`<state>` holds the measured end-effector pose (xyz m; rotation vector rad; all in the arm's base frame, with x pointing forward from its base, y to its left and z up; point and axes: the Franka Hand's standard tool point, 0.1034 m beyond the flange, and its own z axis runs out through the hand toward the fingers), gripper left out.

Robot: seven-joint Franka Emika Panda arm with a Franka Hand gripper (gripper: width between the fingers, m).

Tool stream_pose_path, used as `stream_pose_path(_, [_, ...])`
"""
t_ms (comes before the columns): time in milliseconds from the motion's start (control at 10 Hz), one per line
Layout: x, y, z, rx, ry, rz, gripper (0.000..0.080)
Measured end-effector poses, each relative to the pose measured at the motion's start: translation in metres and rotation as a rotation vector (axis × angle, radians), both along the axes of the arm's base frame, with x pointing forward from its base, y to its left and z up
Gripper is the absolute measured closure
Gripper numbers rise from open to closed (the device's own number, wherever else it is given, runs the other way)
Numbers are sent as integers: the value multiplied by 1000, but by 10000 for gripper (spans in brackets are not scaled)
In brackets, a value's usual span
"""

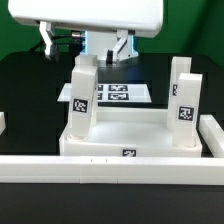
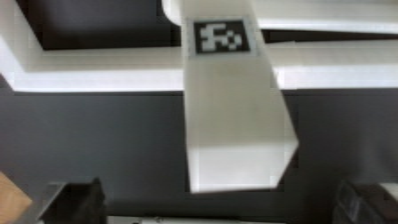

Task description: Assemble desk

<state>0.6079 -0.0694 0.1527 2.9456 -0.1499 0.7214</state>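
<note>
Above, pincer [image 1: 102, 50] released over upright leg [image 1: 83, 95], desk top [image 1: 130, 140] partly hidden by rail [image 1: 110, 168]

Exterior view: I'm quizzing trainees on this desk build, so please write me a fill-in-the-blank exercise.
1. ___ short square white legs stand upright on the large white plastic tray-like desk top.
2. The hand hangs above one leg, its jaws ___.
3. The table is coloured ___.
Missing words: three; open; black.
</note>
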Motion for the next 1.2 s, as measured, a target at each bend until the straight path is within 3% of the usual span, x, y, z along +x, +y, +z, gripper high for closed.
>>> stream_pose_path(300, [-1,2,-3,6,16,0,151])
stream_pose_path(500, [-6,8,-17,73,173,-3,151])
stream_pose_path(700, [-6,7,-24,105,283,-2,151])
stream_pose_path(1000, [-5,3,-31,137,450,-4,151])
stream_pose_path(1200, [-2,-1,-33,130,444,-5,151])
